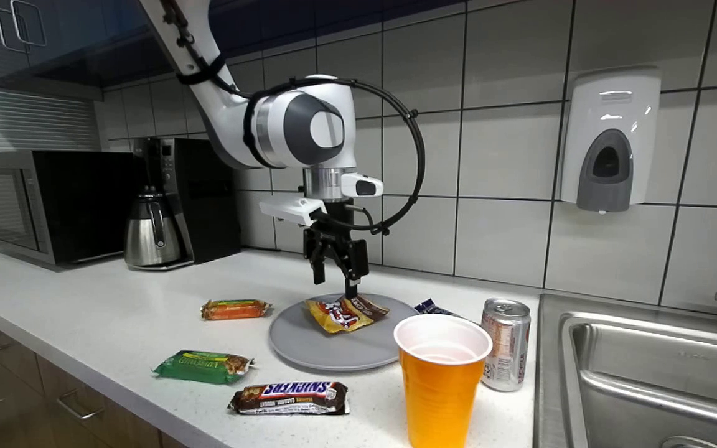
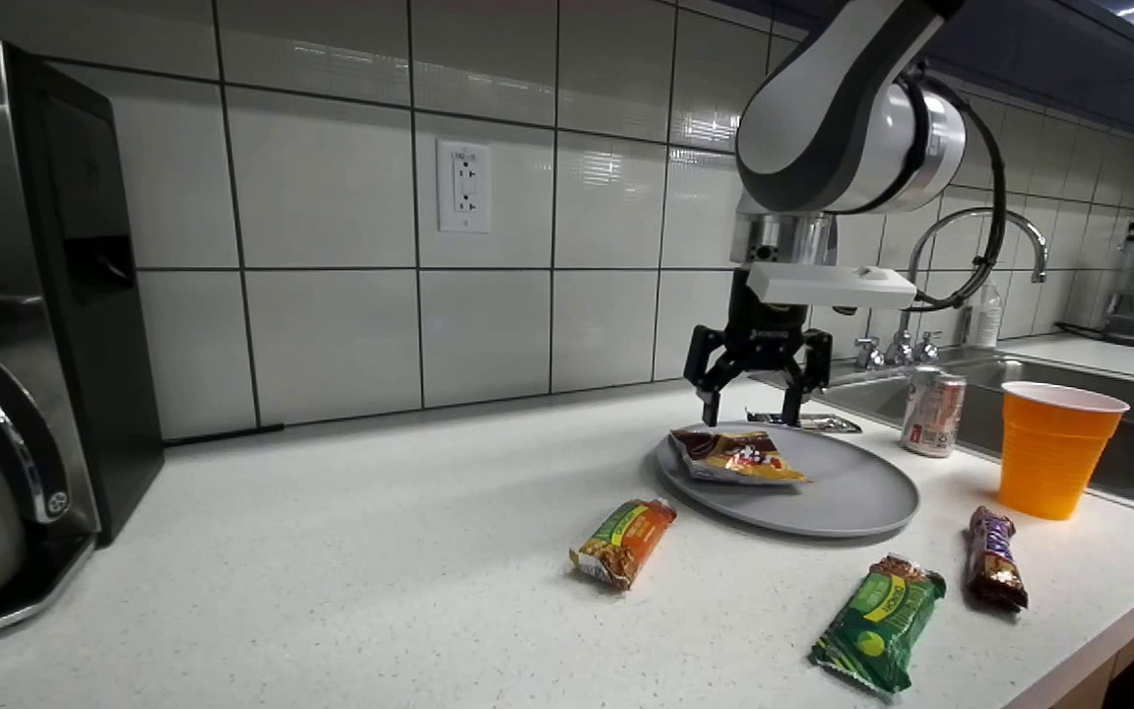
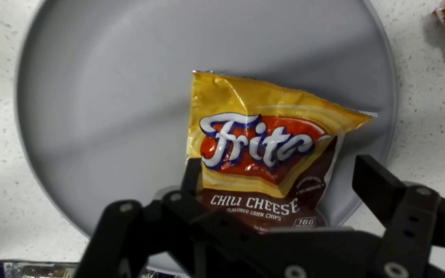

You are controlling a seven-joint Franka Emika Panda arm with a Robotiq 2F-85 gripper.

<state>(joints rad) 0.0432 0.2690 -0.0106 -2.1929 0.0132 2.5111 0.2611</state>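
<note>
My gripper (image 1: pixel 335 286) is open and empty above the yellow and brown Fritos bag (image 1: pixel 341 314). The bag lies on the grey plate (image 1: pixel 327 356). In an exterior view the fingertips (image 2: pixel 751 418) are a little above and behind the bag (image 2: pixel 736 458), at the back of the plate (image 2: pixel 857 497). In the wrist view the fingers (image 3: pixel 278 166) stand on either side of the bag's brown end (image 3: pixel 261 135), and the gripper body hides its lower edge. The bag lies off-centre on the plate (image 3: pixel 102 104). The left finger does not touch the bag.
Around the plate lie an orange-wrapped bar (image 1: pixel 234 309), a green-wrapped bar (image 1: pixel 201 366), a Snickers bar (image 1: pixel 290 398) and a dark wrapper (image 2: pixel 808 422). An orange cup (image 1: pixel 442 398) and a silver can (image 1: pixel 506 348) stand near the sink (image 1: pixel 550 373). A coffee maker (image 1: pixel 203 199) and tiled wall stand behind.
</note>
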